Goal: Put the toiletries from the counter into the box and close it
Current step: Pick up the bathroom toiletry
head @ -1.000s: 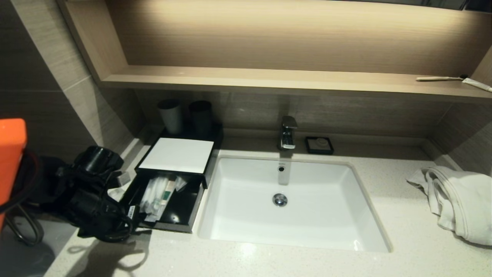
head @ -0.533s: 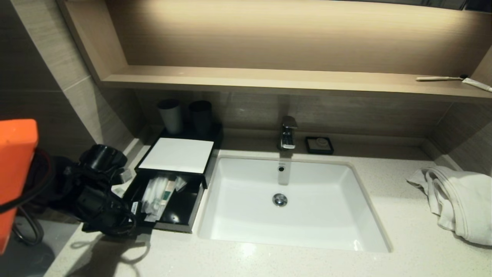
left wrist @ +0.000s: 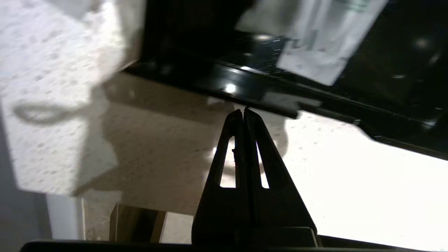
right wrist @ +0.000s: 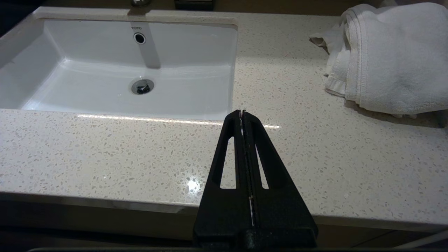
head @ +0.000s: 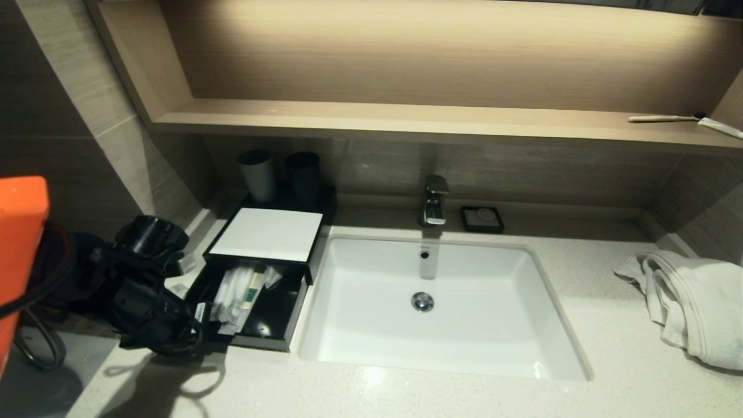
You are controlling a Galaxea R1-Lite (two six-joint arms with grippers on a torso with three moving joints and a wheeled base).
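The black box (head: pixel 316 232) with a white top stands left of the sink. Its drawer (head: pixel 293 319) is pulled out toward me. Several white toiletry packets (head: pixel 238 293) lie in its left half, and its right half is bare. My left arm (head: pixel 145 302) is at the drawer's front left corner. In the left wrist view the left gripper (left wrist: pixel 243 110) is shut and empty, its tips just in front of the drawer's glossy front wall (left wrist: pixel 245 87), with the packets (left wrist: pixel 315 45) beyond. My right gripper (right wrist: pixel 242 112) is shut and empty above the counter's front edge, out of the head view.
The white sink (head: pixel 441 302) with a faucet (head: pixel 435 200) fills the middle. Two dark cups (head: pixel 258 174) stand behind the box. A soap dish (head: pixel 482 219) is by the faucet, a white towel (head: pixel 691 302) on the right. A toothbrush (head: pixel 662 118) and a tube (head: pixel 720 126) lie on the shelf.
My left arm moved slightly toward the drawer's front corner, then eased back a little to the left. The drawer and the packets have not moved.
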